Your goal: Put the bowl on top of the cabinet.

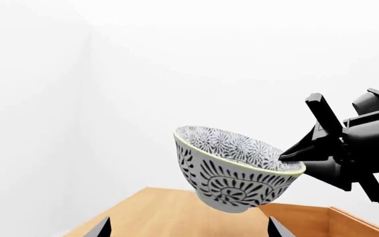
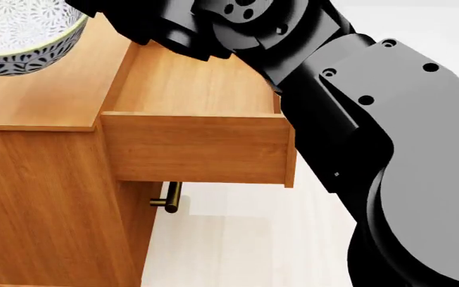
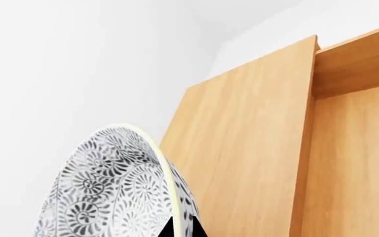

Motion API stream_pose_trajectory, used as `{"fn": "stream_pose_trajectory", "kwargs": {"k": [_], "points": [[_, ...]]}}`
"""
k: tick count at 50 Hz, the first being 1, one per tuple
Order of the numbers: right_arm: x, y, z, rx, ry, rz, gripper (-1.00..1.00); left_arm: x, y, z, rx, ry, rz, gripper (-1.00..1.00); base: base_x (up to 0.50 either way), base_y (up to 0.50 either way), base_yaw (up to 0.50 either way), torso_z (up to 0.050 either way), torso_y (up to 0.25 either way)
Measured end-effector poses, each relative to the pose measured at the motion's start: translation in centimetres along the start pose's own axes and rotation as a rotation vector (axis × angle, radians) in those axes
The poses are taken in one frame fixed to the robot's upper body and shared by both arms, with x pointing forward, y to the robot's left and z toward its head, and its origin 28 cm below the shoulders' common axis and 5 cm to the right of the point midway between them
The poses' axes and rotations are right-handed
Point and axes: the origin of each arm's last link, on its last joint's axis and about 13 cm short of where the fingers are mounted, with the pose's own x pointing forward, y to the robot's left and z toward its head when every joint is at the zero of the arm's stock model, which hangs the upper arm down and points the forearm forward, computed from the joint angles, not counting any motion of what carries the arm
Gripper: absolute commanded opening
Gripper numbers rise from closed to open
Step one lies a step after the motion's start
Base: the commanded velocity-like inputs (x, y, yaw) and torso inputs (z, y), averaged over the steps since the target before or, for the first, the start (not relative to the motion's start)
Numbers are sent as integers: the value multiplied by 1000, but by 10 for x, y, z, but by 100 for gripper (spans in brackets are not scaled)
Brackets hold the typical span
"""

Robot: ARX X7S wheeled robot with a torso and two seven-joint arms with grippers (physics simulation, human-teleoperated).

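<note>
- Bowl (image 2: 14, 36): the patterned ceramic bowl appears at the far left of the head view, over the cabinet top. The left wrist view shows it slightly tilted and clear of the wood, its small foot not touching the surface. It is judged to be carried this way so that it can be lowered flat onto the top.
- Right end effector (image 1: 295, 154): it is clenched on the bowl's pale rim, one finger inside and one outside, as the left wrist view shows. A rim pinch leaves the foot free for set-down, but probably explains the tilt.
- Left end effector (image 1: 189, 228): only two dark fingertips (image 1: 101, 228) show at the edge of its own camera view, spread apart and holding nothing. It is aimed toward the bowl and takes no part in the grasp.
- Cabinet (image 2: 38, 179): honey-brown wood with a flat top, which is the target surface. Just right of the top, a drawer (image 2: 198, 143) stands pulled out, its interior bare where visible. A brass bar handle (image 2: 168, 200) projects below it.
- Right arm (image 2: 357, 107): the black links cross over the open drawer toward the bowl.
- Room: plain white walls (image 1: 176, 64) meet at a corner behind the cabinet, and the floor (image 2: 238, 245) is pale.
</note>
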Motion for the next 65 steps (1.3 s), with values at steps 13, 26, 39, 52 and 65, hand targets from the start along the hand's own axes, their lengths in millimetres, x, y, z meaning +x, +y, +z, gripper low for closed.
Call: {"fn": "stream_pose_trajectory", "kwargs": {"k": [13,26,39,52,65], "points": [[6,-6,-8,41,15,-23,-100,0,0,0,-2,-1,3,100,0,0,0,0,1],[10,-12,-13,69,14,-62,-100,0,1,0,-5,0,5,100,0,0,0,1,0],[12,-17,-15,84,11,-82,-100,0,1,0,-7,2,5,100,0,0,0,0,0],[13,-18,-16,89,7,-85,-100,0,2,0,-9,1,8,100,0,0,0,0,0],[13,-17,-16,78,2,-74,100,0,2,0,-10,-1,11,100,0,0,0,0,0]]}}
